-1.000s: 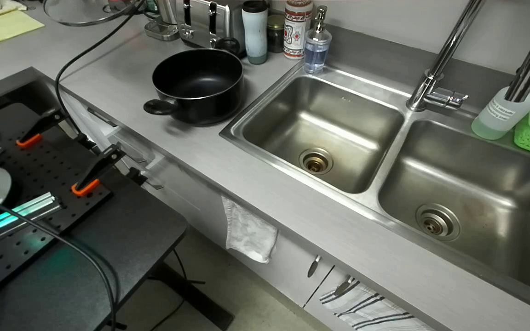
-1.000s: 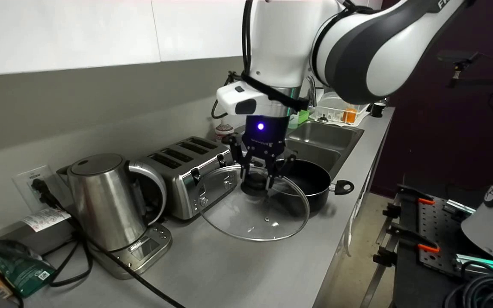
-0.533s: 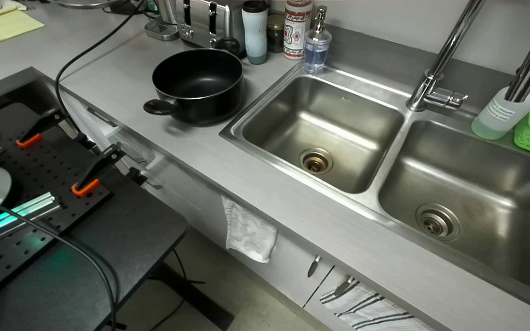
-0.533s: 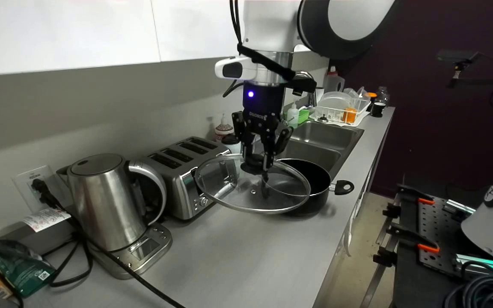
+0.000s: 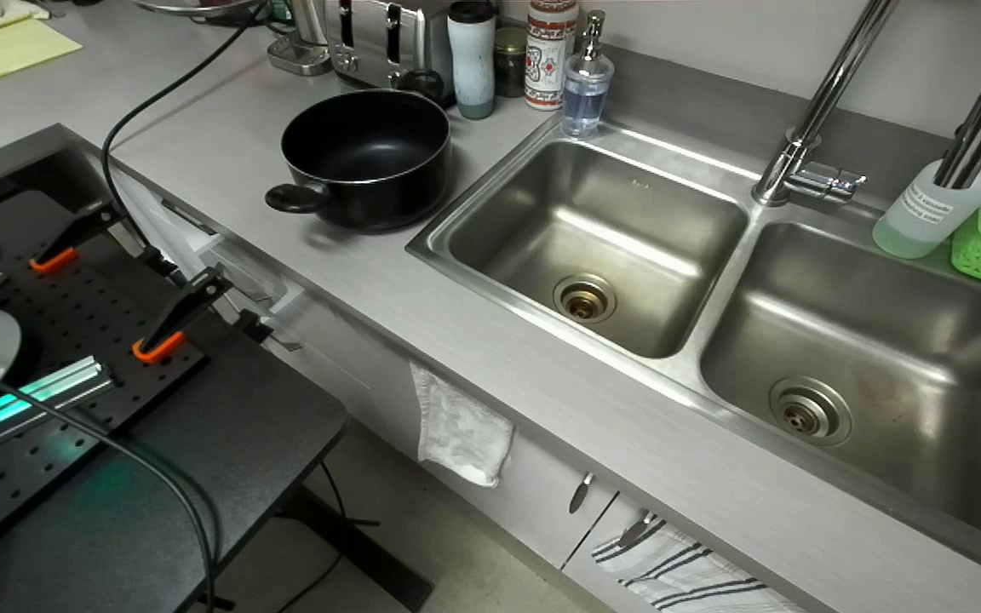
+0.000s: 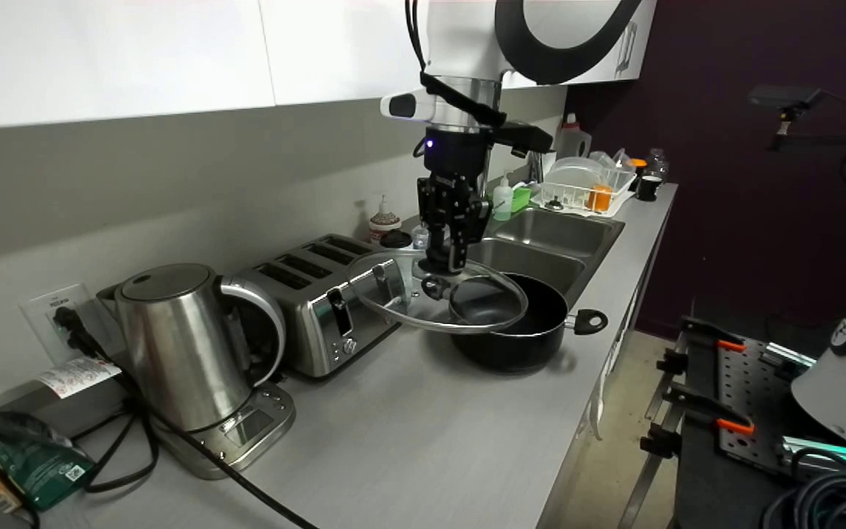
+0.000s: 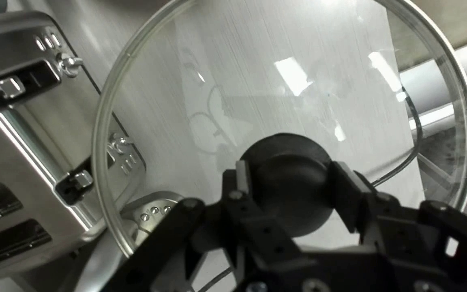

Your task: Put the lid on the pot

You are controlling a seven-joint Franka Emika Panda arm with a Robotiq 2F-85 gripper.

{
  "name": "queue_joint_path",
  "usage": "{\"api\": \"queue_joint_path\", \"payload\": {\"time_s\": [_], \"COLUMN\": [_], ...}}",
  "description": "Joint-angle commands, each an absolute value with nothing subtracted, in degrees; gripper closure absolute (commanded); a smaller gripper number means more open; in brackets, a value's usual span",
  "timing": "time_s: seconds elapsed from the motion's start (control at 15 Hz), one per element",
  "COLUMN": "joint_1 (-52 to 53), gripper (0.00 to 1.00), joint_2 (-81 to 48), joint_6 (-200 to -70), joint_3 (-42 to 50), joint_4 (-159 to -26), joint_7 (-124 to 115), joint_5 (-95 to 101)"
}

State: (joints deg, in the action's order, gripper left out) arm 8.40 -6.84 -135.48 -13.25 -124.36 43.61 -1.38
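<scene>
The black pot [image 5: 380, 200] stands uncovered on the counter beside the sink; it also shows in an exterior view [image 6: 515, 349]. My gripper [image 6: 445, 258] is shut on the dark knob of the glass lid [image 6: 423, 312] and holds it in the air, slightly tilted. In that view the lid overlaps the pot's near side and the toaster front. In an exterior view only the lid's lower rim [image 5: 201, 10] shows at the top edge, apart from the pot. In the wrist view the fingers [image 7: 290, 182] clasp the knob and the lid [image 7: 258, 101] spans the picture; the pot is out of view.
A toaster [image 6: 327, 294] stands along the wall, right beside the lid. A steel kettle [image 6: 173, 345] is nearer the camera. A tumbler [image 5: 472, 64] and soap dispenser [image 5: 587, 85] stand behind the pot. The sink [image 5: 593, 247] lies on its far side. A black cable [image 5: 116, 128] crosses the counter.
My gripper has risen with the lid and moved away from the kettle toward the pot. The lid has become more level. The pot has not moved.
</scene>
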Motion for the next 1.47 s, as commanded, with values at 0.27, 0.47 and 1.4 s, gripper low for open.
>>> {"api": "queue_joint_path", "payload": {"time_s": [0.27,0.47,1.4], "joint_1": [6.82,6.0,2.71], "gripper": [0.74,0.74,0.74], "joint_2": [-2.41,-1.27,0.45], "joint_6": [-136.84,-137.46,-141.91], "joint_3": [-10.96,-10.19,-4.86], "joint_4": [-129.27,-131.33,-135.87], "joint_7": [29.78,28.04,18.67], "joint_5": [-7.44,-10.18,-16.84]}}
